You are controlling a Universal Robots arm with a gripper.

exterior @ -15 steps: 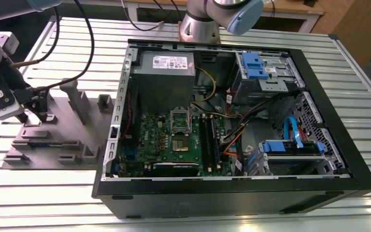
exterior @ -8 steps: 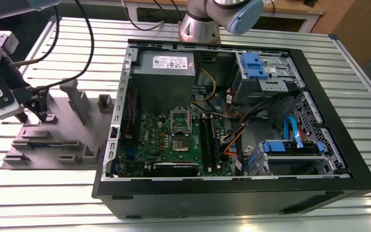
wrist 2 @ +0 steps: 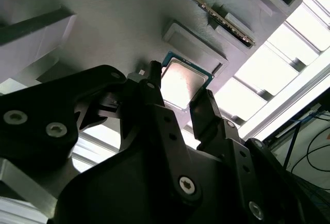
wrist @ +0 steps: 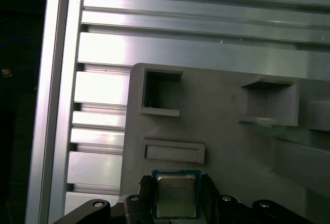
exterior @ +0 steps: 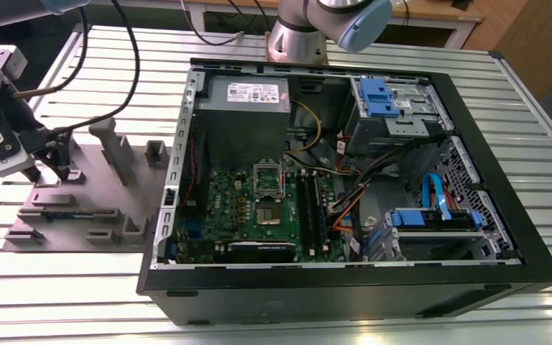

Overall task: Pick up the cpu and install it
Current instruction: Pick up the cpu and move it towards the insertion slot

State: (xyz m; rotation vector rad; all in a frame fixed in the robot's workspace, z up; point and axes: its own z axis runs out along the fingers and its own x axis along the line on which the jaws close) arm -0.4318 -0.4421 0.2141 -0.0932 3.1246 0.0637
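One cpu [wrist: 176, 195], one fixture tray [exterior: 94, 190], one computer case [exterior: 353, 291].

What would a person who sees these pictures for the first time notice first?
The open black computer case, lying on the slatted metal table with its green motherboard exposed, dominates the exterior view. At that view's left, the tool stands low over a grey fixture tray. In the first wrist view it grips the cpu by two opposite edges.

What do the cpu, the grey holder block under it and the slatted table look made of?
The cpu: silvery metal lid, soft sheen, on a green-edged board. The holder block: matte grey, probably plastic, judging by its even colour and formed pockets. The table: likely aluminium, bright reflective grooved slats.
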